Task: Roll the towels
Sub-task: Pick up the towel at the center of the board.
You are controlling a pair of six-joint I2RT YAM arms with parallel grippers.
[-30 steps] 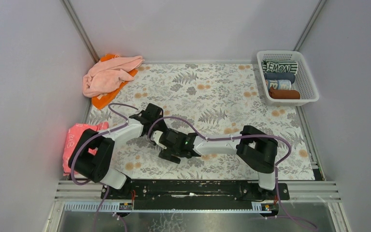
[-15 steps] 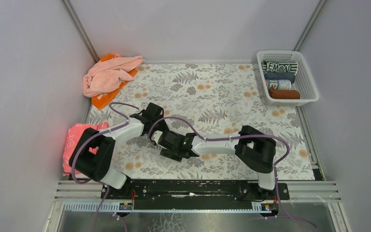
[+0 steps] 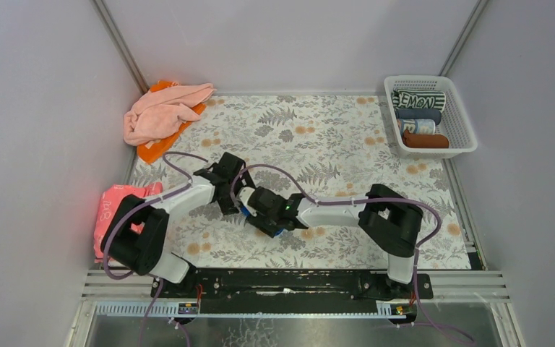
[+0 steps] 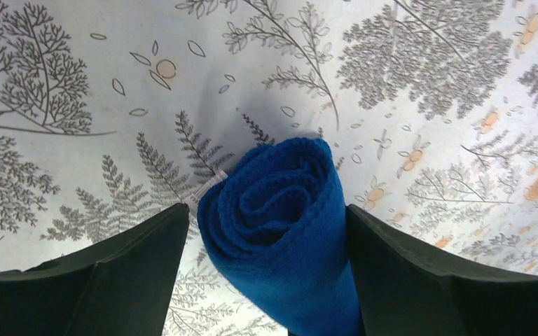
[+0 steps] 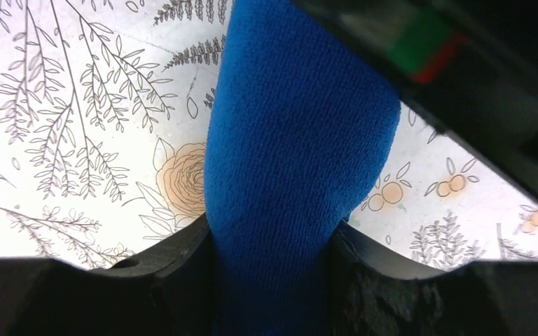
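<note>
A blue towel point(image 4: 280, 217), rolled into a tight cylinder, lies on the floral tablecloth between both grippers. In the left wrist view its spiral end faces the camera. My left gripper point(image 4: 267, 207) straddles that end with its jaws spread: the right finger touches the roll and the left finger stands apart from it. My right gripper point(image 5: 272, 227) is shut on the other end of the roll point(image 5: 294, 161). In the top view the two grippers, left point(image 3: 225, 199) and right point(image 3: 256, 210), meet at the table's near left, and only a sliver of blue point(image 3: 277, 232) shows.
A pink towel point(image 3: 162, 112) lies crumpled on an orange one point(image 3: 155, 148) at the far left corner. A red-pink towel point(image 3: 115, 210) lies at the left edge. A white basket point(image 3: 463, 116) at the far right holds several rolled towels.
The right arm has barely moved and its gripper has shifted only a little. A bit of blue towel now shows beneath it. The left arm barely moved.
</note>
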